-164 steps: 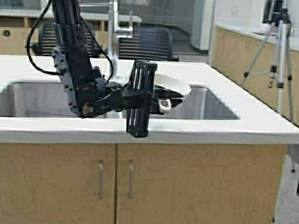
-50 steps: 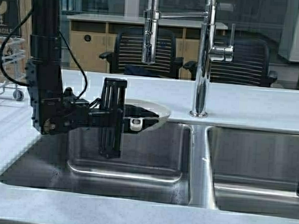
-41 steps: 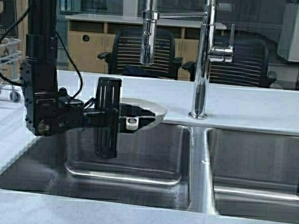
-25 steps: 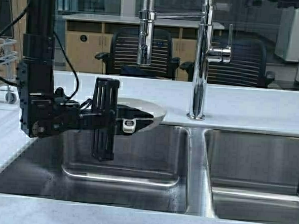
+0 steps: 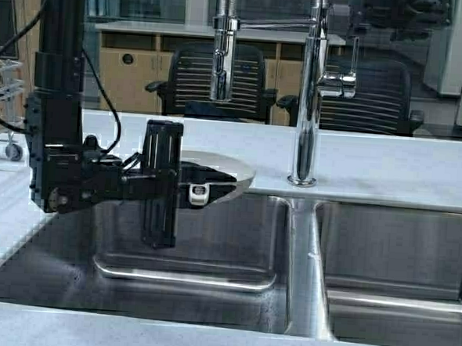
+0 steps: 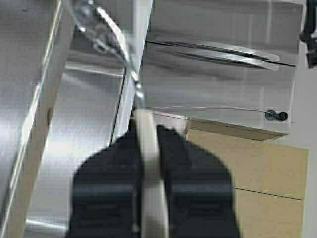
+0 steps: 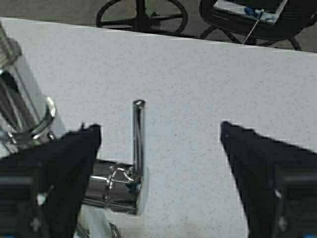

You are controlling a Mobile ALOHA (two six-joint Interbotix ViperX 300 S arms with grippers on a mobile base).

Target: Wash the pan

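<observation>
While clamped: pan (image 5: pixel 215 169) in left gripper (image 5: pixel 201 184).

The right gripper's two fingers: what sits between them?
In the right wrist view, the faucet's lever stands in the gap of the open right gripper, untouched, with speckled counter behind it.

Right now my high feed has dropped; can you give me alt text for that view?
The left hand grips the small shallow white pan by its stubby handle, holding it level above the left basin of the stainless steel double sink. The tall chrome faucet stands behind the divider, its spray head hanging above the pan. The right hand hovers near the faucet's top.
</observation>
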